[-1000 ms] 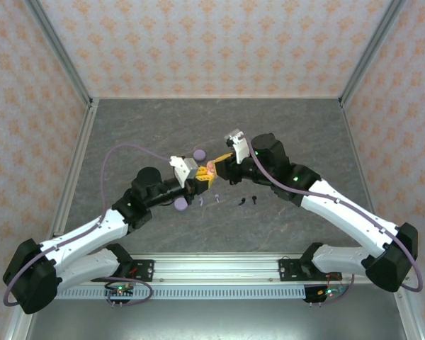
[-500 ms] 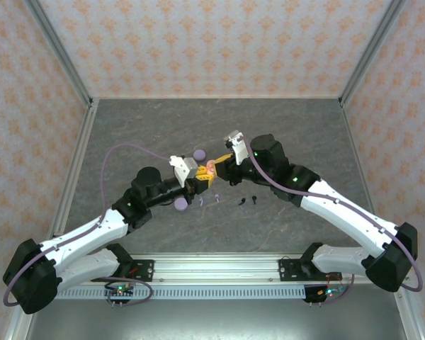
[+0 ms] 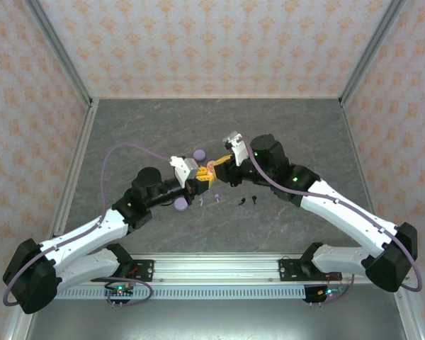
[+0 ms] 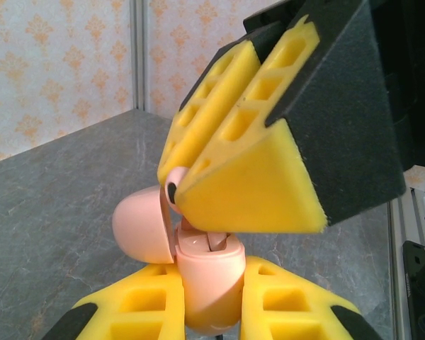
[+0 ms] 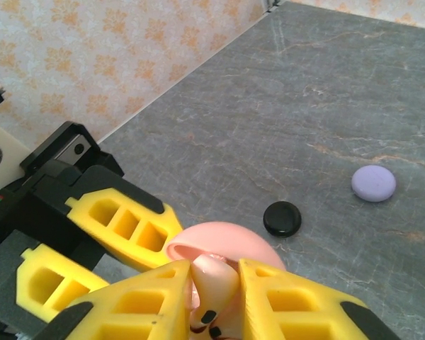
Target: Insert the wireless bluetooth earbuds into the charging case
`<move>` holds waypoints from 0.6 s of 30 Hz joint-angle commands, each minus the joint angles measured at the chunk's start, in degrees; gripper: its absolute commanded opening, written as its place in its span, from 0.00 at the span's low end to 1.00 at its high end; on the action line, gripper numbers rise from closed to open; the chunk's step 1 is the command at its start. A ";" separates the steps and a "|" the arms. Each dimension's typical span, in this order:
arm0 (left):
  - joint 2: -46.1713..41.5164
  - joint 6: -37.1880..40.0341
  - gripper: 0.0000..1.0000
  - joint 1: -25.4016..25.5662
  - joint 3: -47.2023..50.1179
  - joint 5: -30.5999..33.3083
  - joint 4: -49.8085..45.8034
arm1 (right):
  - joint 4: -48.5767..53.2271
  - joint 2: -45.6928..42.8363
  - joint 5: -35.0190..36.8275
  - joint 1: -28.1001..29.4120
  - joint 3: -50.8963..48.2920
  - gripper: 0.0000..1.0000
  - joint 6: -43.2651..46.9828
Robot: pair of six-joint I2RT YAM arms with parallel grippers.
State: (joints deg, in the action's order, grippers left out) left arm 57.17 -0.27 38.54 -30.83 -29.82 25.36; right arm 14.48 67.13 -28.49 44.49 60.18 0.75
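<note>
Over the gray counter (image 3: 127, 127), the left jaws squeeze the open pink case (image 4: 209, 278) and the right jaws pinch a pink earbud (image 5: 212, 278) at its hole, not quite in I think, while other little earbuds (image 3: 242, 202) wait below.

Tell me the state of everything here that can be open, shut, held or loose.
Pink round charging case: lid open, held by left gripper.
Small pink stemmed earbud: pinched by right gripper, at the case's opening.
Black disc-shaped case: closed, lying on table.
Lavender disc-shaped case: closed, lying on table.
</note>
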 commanded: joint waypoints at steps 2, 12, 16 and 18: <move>-0.99 -1.13 0.00 0.52 -1.51 -0.43 3.90 | -0.59 0.44 -3.24 0.25 -0.84 0.24 0.20; -1.20 -1.13 0.00 0.65 -1.26 -0.41 4.10 | -0.58 2.12 -3.07 0.25 0.45 0.26 -0.82; -0.94 -1.37 0.00 0.74 -1.09 -0.49 4.79 | 0.43 2.12 -1.70 0.25 1.40 0.29 -1.08; -0.84 -1.48 0.00 0.74 -1.16 -0.50 5.03 | 1.19 2.12 -0.99 0.25 2.07 0.30 -1.12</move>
State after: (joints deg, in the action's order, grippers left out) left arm 57.17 -1.54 38.63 -30.81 -29.50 24.71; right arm 14.09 68.42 -29.61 44.49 60.47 0.05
